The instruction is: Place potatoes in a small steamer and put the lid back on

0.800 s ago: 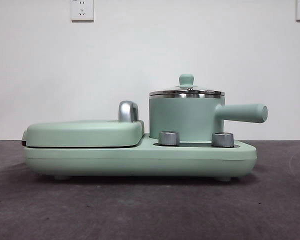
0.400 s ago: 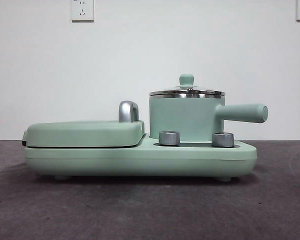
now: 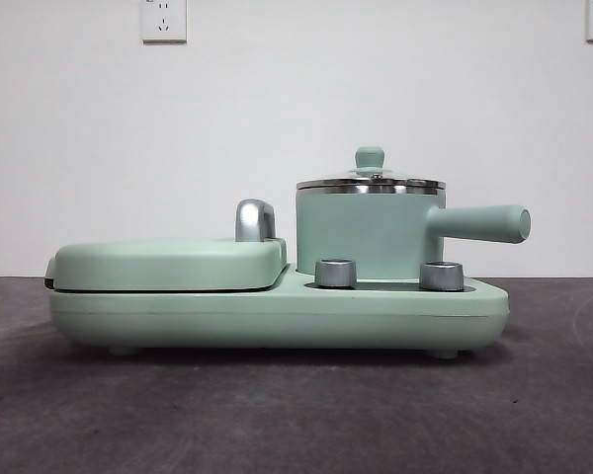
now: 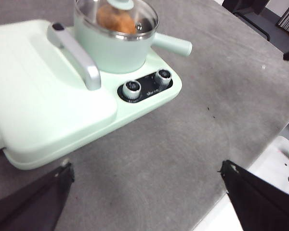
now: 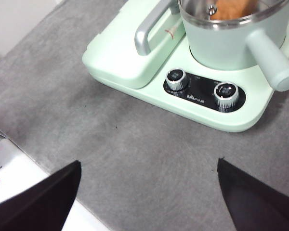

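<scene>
The small steamer (image 3: 369,235) stands on the right half of a mint-green cooker, its stick handle (image 3: 482,223) pointing right. The glass lid (image 3: 370,182) rests level on its steel rim. Through the glass, the left wrist view shows an orange-brown potato (image 4: 114,19) inside the steamer (image 4: 113,48). The right wrist view also shows the potato (image 5: 233,7) in the steamer (image 5: 231,41). My left gripper (image 4: 146,167) hangs open and empty over bare table, well short of the cooker. My right gripper (image 5: 149,164) is likewise open, empty and back from it. Neither arm shows in the front view.
A flat green griddle (image 3: 168,262) with a chrome handle (image 3: 254,219) fills the cooker's left half. Two metal dials (image 3: 335,273) sit in front of the steamer. The grey table's edge (image 4: 260,163) runs close to both grippers.
</scene>
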Robot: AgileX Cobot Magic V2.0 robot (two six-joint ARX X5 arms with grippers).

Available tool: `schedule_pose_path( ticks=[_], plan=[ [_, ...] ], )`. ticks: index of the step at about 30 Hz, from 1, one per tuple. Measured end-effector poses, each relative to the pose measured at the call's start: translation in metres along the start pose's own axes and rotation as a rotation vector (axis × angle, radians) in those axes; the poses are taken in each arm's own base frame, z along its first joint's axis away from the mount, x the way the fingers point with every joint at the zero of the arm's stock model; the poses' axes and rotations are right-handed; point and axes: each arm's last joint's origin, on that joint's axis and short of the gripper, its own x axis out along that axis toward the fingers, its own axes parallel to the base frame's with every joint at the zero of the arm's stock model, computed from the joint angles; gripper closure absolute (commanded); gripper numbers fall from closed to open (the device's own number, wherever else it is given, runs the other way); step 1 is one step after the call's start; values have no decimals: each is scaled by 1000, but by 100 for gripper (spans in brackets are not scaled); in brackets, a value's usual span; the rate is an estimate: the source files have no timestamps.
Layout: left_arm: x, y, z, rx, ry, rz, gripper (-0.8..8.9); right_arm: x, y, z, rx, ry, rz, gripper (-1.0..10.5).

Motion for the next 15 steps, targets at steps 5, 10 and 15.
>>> schedule_pose_path(
  ticks=[5,10,15],
  plan=[
    [-5,-1,-1,-5,-19,-4,808,0,0,2,-13,-19,3,936],
    [-5,-1,0,-8,-25,-5,807,0,1,3,-29,-32,7,936],
    [-5,-1,0,-8,-25,-5,807,0,1,3,-31,-32,7,936]
  ],
)
